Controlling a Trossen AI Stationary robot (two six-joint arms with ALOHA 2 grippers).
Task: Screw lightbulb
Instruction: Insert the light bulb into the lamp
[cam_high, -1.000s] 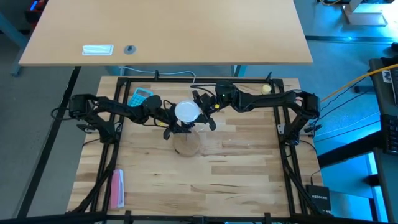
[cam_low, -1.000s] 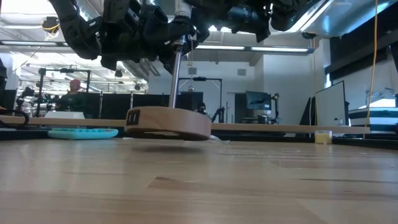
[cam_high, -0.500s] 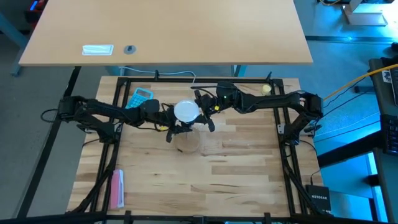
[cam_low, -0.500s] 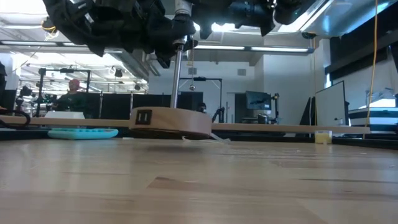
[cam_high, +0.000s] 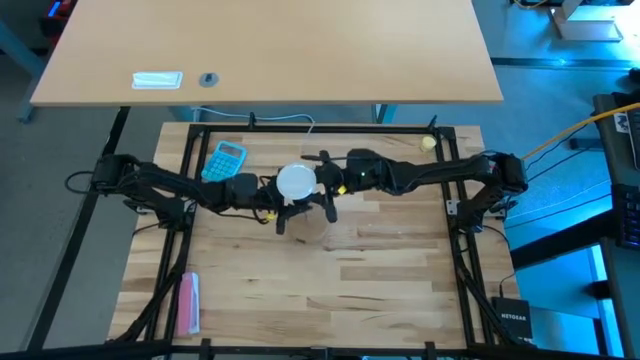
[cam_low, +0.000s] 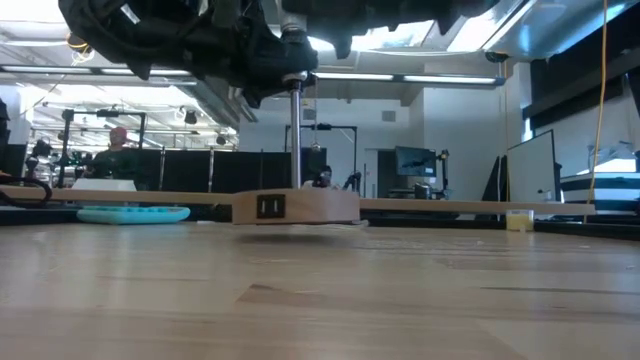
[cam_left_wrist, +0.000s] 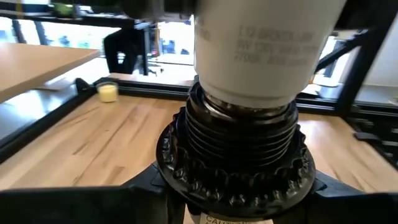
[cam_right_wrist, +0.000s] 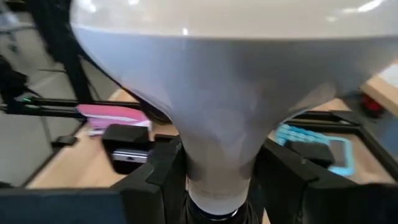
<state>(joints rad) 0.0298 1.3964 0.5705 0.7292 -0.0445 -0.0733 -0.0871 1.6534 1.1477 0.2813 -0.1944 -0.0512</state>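
Note:
The white lightbulb (cam_high: 296, 181) stands dome up with its neck (cam_left_wrist: 249, 56) in the black ribbed socket (cam_left_wrist: 239, 155). The socket tops a thin metal stem (cam_low: 297, 135) that rises from the round wooden disc (cam_low: 296, 207). The disc is level, at or just above the table; I cannot tell which. My left gripper (cam_high: 279, 200) comes from the table's left and is shut on the socket. My right gripper (cam_high: 318, 190) comes from the table's right and is shut on the bulb. The bulb's metal screw base is hidden inside the socket. My left gripper pinches the black socket just below its ribbed collar (cam_left_wrist: 186, 186), one finger (cam_left_wrist: 81, 202) on each side. It comes level from the table's left. The lamp stands upright in the hold. My right gripper pinches the bulb's tapering neck (cam_right_wrist: 214, 155) between its two fingers (cam_right_wrist: 152, 177), below the dome. It comes about level from the table's right. The bulb stands upright, dome up, in the socket.
A blue calculator (cam_high: 226, 158) lies at the far left and a small yellowish cylinder (cam_high: 428, 142) at the far right corner. A pink object (cam_high: 188, 300) lies near the front left. The black frame rails (cam_high: 455, 230) run along the table's sides.
The lamp has gone from tilted to upright, and its wooden disc, tipped a second ago, now lies level. The disc has turned about its stem and shifted a little sideways. Both grippers have stayed shut and shifted slightly with it.

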